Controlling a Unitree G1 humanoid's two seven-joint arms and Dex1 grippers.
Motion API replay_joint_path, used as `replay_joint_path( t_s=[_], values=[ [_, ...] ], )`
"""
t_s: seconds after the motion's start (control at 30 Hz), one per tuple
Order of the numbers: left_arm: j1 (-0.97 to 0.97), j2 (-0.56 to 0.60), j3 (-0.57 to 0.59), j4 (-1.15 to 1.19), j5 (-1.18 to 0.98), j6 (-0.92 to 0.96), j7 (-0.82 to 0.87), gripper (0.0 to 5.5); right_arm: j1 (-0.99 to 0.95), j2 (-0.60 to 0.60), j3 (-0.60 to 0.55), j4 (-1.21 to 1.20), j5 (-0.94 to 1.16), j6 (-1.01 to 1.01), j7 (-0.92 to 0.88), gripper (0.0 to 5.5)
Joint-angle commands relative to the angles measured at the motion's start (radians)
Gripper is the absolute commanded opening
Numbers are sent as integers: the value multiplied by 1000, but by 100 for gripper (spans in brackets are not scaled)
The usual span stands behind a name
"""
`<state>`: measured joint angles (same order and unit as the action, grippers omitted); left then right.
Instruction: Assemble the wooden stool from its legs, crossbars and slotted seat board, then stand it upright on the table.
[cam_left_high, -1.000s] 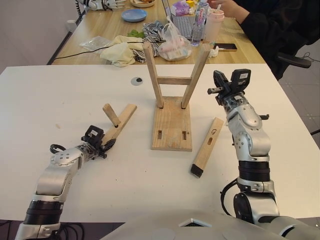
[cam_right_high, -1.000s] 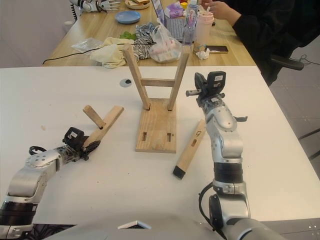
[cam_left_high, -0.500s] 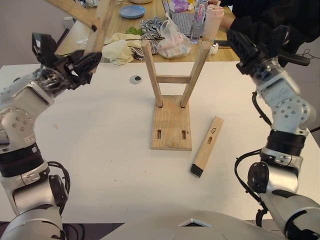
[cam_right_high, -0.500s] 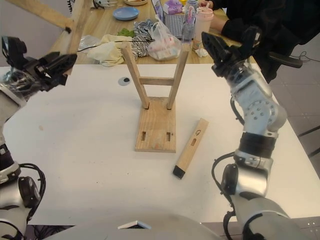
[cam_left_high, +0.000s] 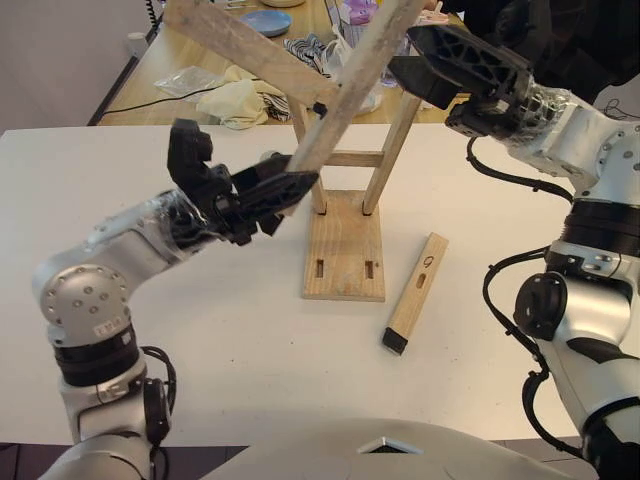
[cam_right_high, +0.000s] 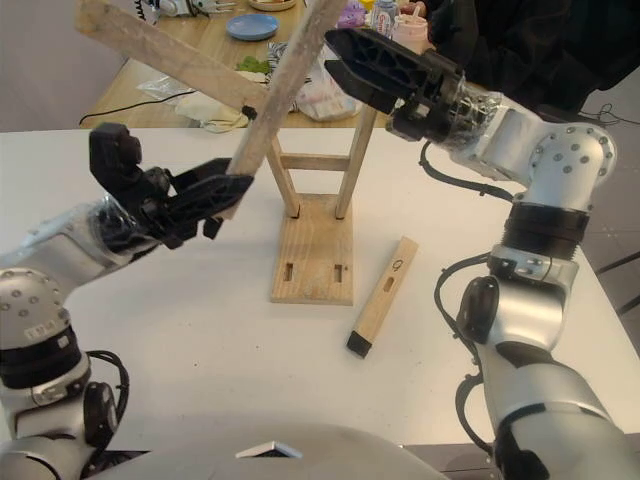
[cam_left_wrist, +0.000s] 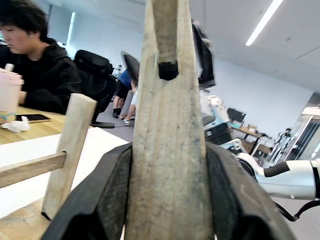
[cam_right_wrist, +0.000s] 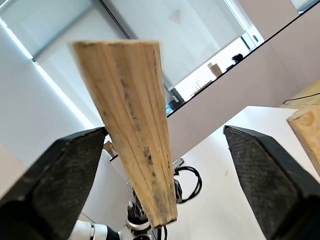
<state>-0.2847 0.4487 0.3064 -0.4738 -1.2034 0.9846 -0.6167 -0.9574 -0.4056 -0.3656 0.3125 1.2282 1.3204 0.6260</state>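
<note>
The slotted seat board (cam_left_high: 345, 250) lies flat mid-table with two legs and a crossbar (cam_left_high: 350, 158) standing up from its far end. A loose leg (cam_left_high: 415, 292) lies to its right. My left gripper (cam_left_high: 290, 185) is shut on the lower end of another leg (cam_left_high: 345, 85), held slanting in the air over the board, with a crossbar (cam_left_high: 240, 45) sticking out from it toward the upper left. My right gripper (cam_left_high: 405, 55) is open at that leg's upper end. In the right wrist view the leg (cam_right_wrist: 130, 120) stands between the spread fingers (cam_right_wrist: 55, 180).
A small grey disc (cam_left_high: 273, 160) is set in the white table (cam_left_high: 150, 200) behind the board. Beyond the far edge stands a wooden table (cam_left_high: 200, 50) with bags, cloth, a plate and bottles, and a person sits there.
My left arm has swung the leg with its crossbar from the far left to above the board. My right gripper has moved left up to the leg's top end.
</note>
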Motion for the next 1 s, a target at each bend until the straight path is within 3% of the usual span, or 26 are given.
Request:
replay_joint_path(
  t_s=[0.03, 0.3, 0.63, 0.83, 0.87, 1.0],
  values=[
    [90, -23, -28, -80, -64, -26, 7, 198, -86, -6, -3, 74, 9, 68, -23, 423],
    [147, -47, -87, -85, -109, -71, 28, 198, -127, -4, -22, 136, 23, 166, -26, 379],
    [141, -69, -146, -59, -91, -127, 39, 198, -92, 80, -108, 122, 27, 112, -165, 228],
    [100, -84, -190, -4, -37, -171, 36, 198, -34, 84, -157, 56, 28, 16, -175, 222],
    [93, -90, -196, 13, -18, -178, 56, 235, -29, 80, -164, 60, 22, -9, -176, 221],
    [115, -95, -225, 27, 28, -191, 61, 284, -35, 38, -155, 128, -41, -101, -130, 211]
  ],
)
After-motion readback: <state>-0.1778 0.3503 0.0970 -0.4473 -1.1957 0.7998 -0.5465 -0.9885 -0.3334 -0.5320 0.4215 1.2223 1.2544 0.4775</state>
